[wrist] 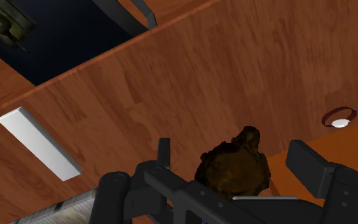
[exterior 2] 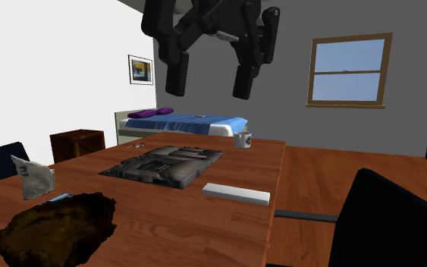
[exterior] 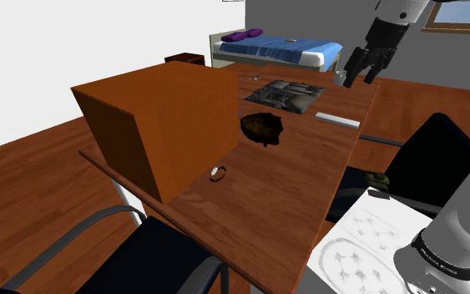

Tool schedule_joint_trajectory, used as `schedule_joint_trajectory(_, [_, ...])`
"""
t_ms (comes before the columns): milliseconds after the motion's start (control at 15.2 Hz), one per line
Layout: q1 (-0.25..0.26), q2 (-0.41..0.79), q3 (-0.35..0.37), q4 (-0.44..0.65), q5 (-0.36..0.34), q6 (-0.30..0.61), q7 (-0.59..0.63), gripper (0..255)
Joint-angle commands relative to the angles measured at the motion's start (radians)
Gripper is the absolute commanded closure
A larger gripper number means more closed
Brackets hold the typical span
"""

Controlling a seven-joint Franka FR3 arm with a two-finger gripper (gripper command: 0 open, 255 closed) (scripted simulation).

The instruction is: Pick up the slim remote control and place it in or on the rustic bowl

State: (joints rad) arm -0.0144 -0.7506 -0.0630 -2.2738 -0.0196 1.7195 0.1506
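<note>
The slim remote (exterior: pixel 337 119) (exterior 2: pixel 236 193) (wrist: pixel 39 143) is a flat white bar lying on the wooden table (exterior: pixel 291 192) near its edge by the black chair. The rustic bowl (exterior: pixel 263 127) (exterior 2: pixel 56 227) (wrist: pixel 233 167), dark brown and rough, stands mid-table between the remote and a big box. My black gripper (exterior: pixel 360 71) (exterior 2: pixel 210 76) (wrist: pixel 238 159) hangs high above the table's middle, open, with nothing between its fingers. In the wrist view the bowl lies under the gap between the fingers, and the remote lies well off to one side.
A large brown box (exterior: pixel 158 125) fills the table's near left. A dark flat panel (exterior: pixel 285 96) (exterior 2: pixel 166 165), a mug (exterior 2: pixel 242 139), crumpled paper (exterior 2: pixel 31 178) and a small ring (exterior: pixel 217 174) also sit on the table. Black chairs (exterior: pixel 442 163) (exterior 2: pixel 386 220) stand alongside.
</note>
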Motion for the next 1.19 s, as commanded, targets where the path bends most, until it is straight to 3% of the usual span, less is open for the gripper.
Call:
schedule_joint_trajectory(0, [0.000, 0.000, 0.000, 0.000, 0.000, 0.000, 0.000, 0])
schedule_joint_trajectory(594, [-0.021, 0.166, -0.171, -0.029, -0.070, 0.152, -0.229, 0])
schedule_joint_trajectory(1122, [-0.022, 0.394, -0.320, 0.034, -0.076, 0.282, -0.440, 0])
